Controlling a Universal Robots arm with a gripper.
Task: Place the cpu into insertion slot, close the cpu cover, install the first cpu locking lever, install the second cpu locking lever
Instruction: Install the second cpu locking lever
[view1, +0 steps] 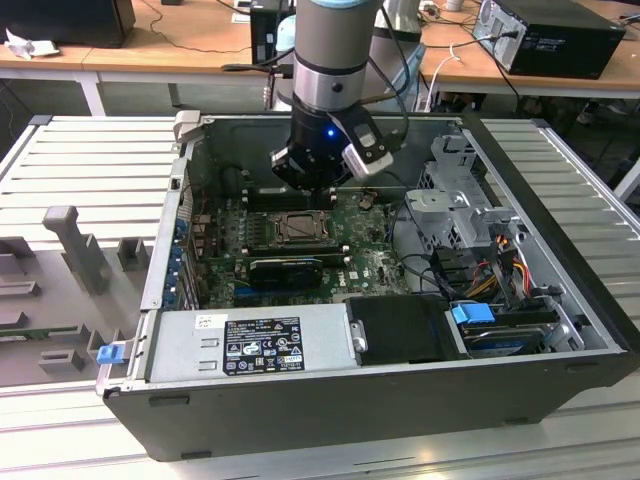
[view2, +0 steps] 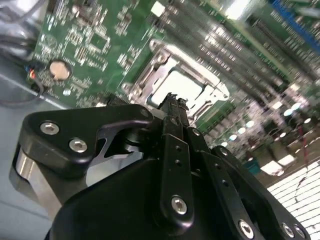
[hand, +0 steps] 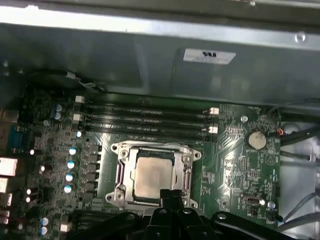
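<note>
- The black two-fingered gripper (view2: 172, 102) is seen nearest the lens in the second wrist view, its fingers pressed together with nothing between them, the tips poised at the near edge of the socket.
- Just beyond the tips, the small square chip, the cpu (hand: 152, 177), is found lying flat inside the dark-framed insertion slot (hand: 121, 175), pale metal face up; placement is judged done.
- The thin grey metal frame plate, the cpu cover (hand: 152, 148), appears laid down around the chip, so closing looks done too, though that cannot be fully confirmed.
- Whether either locking lever is hooked cannot be told; those steps are judged still open.
- Farther on, the long black memory slots with white clips (hand: 145, 120) are passed, close behind the socket.
- A round silver coin battery (hand: 256, 140) is noted to one side.
- In the exterior view, the grey steel computer case (view1: 560, 180) walls in the arm.
</note>
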